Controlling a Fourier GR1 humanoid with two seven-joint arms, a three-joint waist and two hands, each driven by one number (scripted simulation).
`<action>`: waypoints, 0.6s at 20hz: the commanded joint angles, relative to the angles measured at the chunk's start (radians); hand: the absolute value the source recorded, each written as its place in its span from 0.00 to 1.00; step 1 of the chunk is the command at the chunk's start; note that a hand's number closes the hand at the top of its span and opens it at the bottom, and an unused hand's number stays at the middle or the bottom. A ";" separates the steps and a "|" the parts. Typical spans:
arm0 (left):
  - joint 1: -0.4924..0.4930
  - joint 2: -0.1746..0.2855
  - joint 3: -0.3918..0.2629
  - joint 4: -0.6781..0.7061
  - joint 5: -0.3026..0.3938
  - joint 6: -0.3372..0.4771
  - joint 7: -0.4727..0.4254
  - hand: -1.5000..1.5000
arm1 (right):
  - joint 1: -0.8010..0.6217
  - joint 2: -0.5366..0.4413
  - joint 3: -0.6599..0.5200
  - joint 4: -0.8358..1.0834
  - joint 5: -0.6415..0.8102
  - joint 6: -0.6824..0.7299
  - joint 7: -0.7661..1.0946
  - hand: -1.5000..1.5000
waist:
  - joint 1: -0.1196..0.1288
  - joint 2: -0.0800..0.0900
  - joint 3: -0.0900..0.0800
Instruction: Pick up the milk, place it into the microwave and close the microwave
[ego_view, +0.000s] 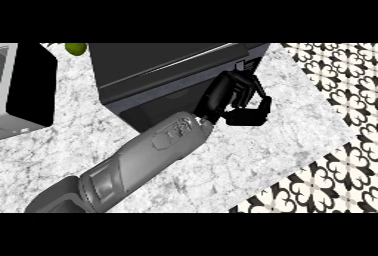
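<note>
One hand in shot: my left hand (221, 97) sits against the right end of the dark microwave (162, 65) on the marbled counter (244, 160), fingers curled toward the thumb, clasping nothing I can see. Where the milk is, I cannot tell. A small green object (75, 48) lies by the microwave's far left corner.

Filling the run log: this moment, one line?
black left hand: fingers curled, by dark grey boxy microwave front corner | door: looks shut | milk: unseen

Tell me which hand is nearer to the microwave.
Left. The left hand, fingers curled, is at the microwave's right end; the right hand is not in view.
</note>
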 joint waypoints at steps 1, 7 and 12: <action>-0.071 -0.032 0.013 0.030 0.025 0.002 -0.001 1.00 | -0.023 -0.023 -0.010 -0.005 -0.021 0.004 0.014 0.00 | -0.030 0.008 0.002; -0.084 -0.032 0.012 0.061 0.045 0.018 -0.017 1.00 | -0.037 -0.056 -0.035 0.006 -0.038 0.004 0.032 0.00 | -0.042 0.013 0.003; -0.064 -0.031 -0.001 0.057 0.061 0.053 -0.027 1.00 | -0.060 -0.088 -0.054 0.000 -0.052 0.006 0.047 0.00 | -0.059 0.015 0.001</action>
